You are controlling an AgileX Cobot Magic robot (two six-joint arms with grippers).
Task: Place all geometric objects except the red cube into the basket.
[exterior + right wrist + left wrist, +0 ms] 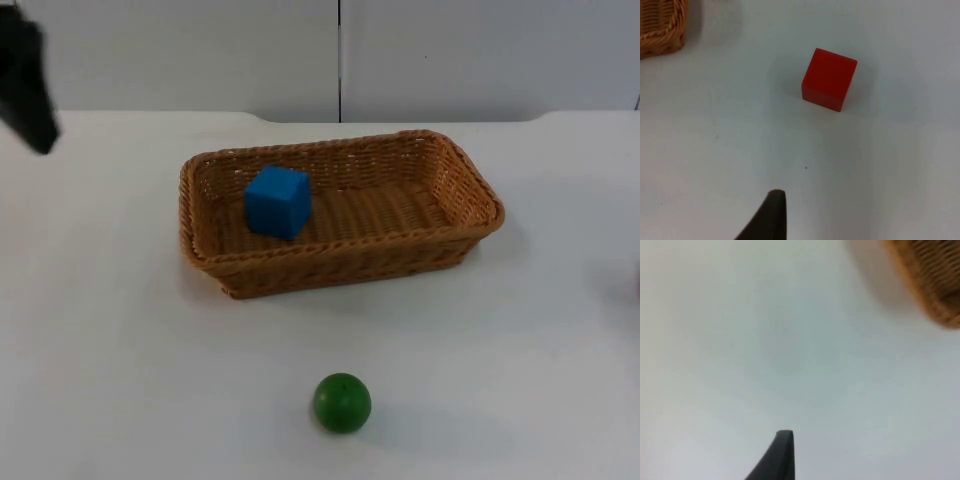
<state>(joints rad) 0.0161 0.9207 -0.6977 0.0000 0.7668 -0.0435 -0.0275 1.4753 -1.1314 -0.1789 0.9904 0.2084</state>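
A woven wicker basket (460,175) stands on the middle of the white table, with a blue cube (278,202) inside at its left end. A green ball (342,402) rests on the table in front of the basket, near the front edge. My left gripper (28,95) hangs high at the far left, away from the basket, whose rim (935,285) comes into the left wrist view. A red cube (829,79) lies on the bare table ahead of my right gripper (771,217), with a corner of the basket (662,27) off to one side.
The grey partition wall (340,50) closes the far side of the table. Bare white table surrounds the basket on the left, the right and in front around the ball.
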